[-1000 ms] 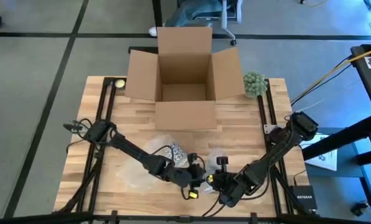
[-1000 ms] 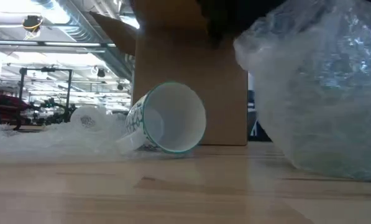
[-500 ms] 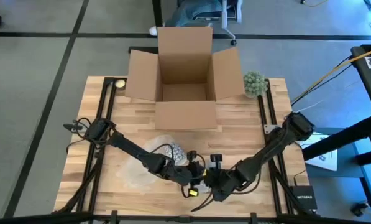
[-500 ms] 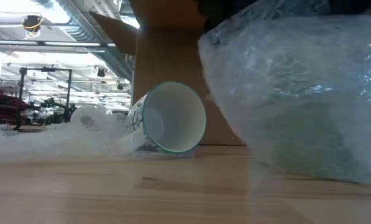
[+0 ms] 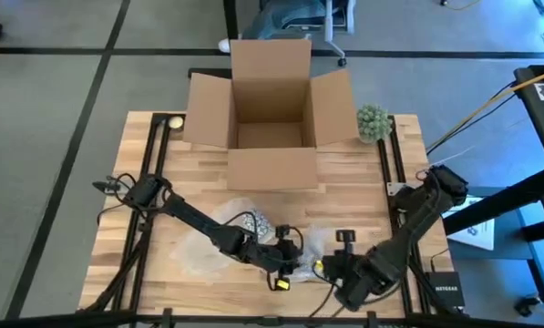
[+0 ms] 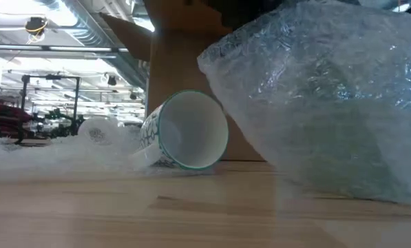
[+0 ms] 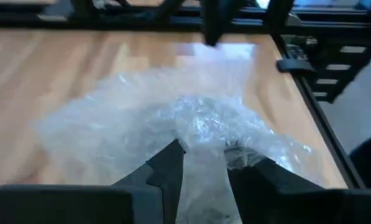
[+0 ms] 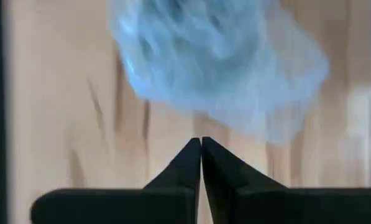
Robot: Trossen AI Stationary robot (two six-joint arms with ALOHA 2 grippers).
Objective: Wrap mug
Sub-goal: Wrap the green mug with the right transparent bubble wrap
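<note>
My left tool (image 7: 201, 163) pinches the soft, light, slippery bubble wrap (image 7: 173, 124) at a bunched edge; my right tool (image 8: 201, 149) is closed, empty. The mug (image 6: 184, 131) looks fragile.

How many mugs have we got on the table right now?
1. The mug lies on its side on the table, in front of the cardboard box, beside the bubble wrap. The wrap could hide others.
</note>
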